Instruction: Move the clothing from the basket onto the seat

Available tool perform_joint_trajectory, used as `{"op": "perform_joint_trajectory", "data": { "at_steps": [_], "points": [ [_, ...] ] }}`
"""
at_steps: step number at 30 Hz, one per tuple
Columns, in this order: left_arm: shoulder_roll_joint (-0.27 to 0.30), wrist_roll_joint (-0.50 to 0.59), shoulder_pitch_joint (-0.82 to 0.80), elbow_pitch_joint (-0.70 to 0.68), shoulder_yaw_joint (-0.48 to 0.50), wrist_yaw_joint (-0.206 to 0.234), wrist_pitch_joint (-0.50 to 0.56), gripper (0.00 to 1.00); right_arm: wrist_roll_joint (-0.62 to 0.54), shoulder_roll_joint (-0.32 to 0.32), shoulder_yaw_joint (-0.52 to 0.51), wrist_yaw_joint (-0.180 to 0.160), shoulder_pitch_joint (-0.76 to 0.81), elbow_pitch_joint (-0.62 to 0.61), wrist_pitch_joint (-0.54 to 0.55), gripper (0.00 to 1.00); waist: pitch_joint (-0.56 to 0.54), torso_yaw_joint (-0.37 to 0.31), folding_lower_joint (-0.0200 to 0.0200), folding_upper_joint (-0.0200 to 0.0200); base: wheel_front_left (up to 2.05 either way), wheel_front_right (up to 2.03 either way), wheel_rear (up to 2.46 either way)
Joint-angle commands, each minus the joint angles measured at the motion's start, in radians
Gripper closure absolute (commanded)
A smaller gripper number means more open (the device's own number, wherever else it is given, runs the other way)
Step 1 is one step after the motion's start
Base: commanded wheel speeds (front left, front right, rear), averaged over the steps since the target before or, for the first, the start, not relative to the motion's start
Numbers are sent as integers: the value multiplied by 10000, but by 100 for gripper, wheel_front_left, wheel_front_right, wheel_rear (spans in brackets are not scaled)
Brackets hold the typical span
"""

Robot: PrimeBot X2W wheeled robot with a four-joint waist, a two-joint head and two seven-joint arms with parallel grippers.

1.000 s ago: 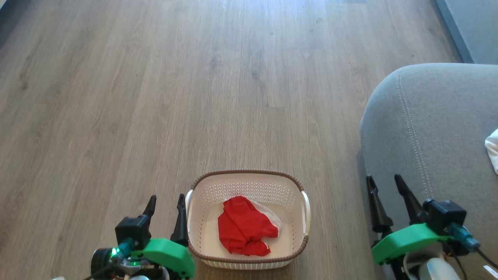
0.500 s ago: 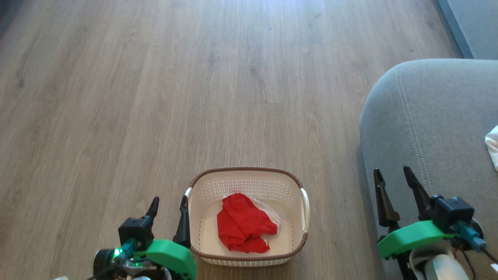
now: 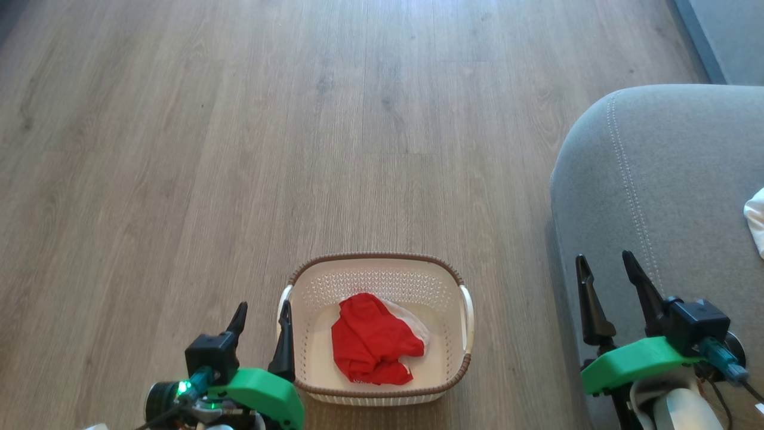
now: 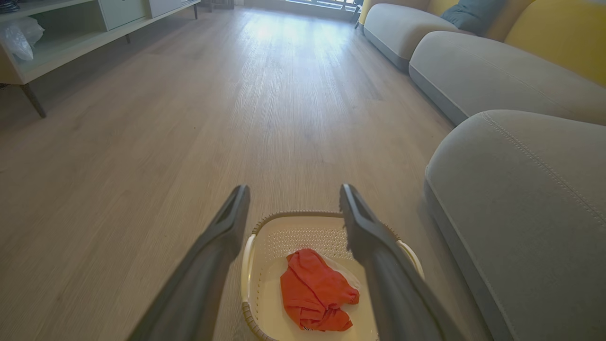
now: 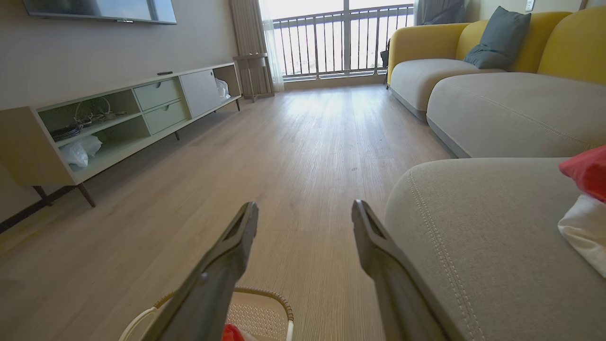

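Shifting slightly since the earlier frame is the whole head view, so the camera is moving, not the things. Left hand (image 3: 264,304) and right hand (image 3: 603,255) are hanging wide open, gripping nothing. Red clothing (image 3: 370,346) is lying in the basket (image 3: 373,257), waiting to be moved, while a white garment (image 3: 755,224) is already resting on the seat (image 3: 656,179).

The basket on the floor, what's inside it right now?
In the basket lies a crumpled red garment, with a white piece peeking out from under it. How much white fabric lies beneath cannot be seen; the red covers it.
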Motion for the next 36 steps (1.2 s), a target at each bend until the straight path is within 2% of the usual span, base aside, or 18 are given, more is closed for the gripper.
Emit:
{"op": "perform_joint_trajectory", "data": {
  "at_steps": [1, 23, 28, 32, 36],
  "points": [
    [9, 41, -466, -275, 296, 28, -51, 0, -59, -2, 211, -2, -195, -387, -66, 0, 7, -21, 0, 0, 0, 0, 0],
    [8, -4, -567, -213, 182, 64, -51, 0, -160, -1, 132, -2, -331, -454, -67, 0, 407, -263, 0, 0, 0, 0, 0],
    [8, 169, -917, 50, -75, 71, -51, 0, -179, -1, 92, -2, -621, -560, -67, 0, 1137, -550, 0, 0, 0, 0, 0],
    [8, 424, -1498, 416, -424, 232, -51, 0, -212, -37, 194, -2, -981, -761, -67, 0, 2164, -876, 0, 0, 0, 0, 0],
    [8, 601, -2274, 1042, -895, 416, -51, 0, -192, -337, 520, -2, -1273, -887, -67, 0, 3267, -1248, 0, 0, 0, 0, 0]
  ]
}}
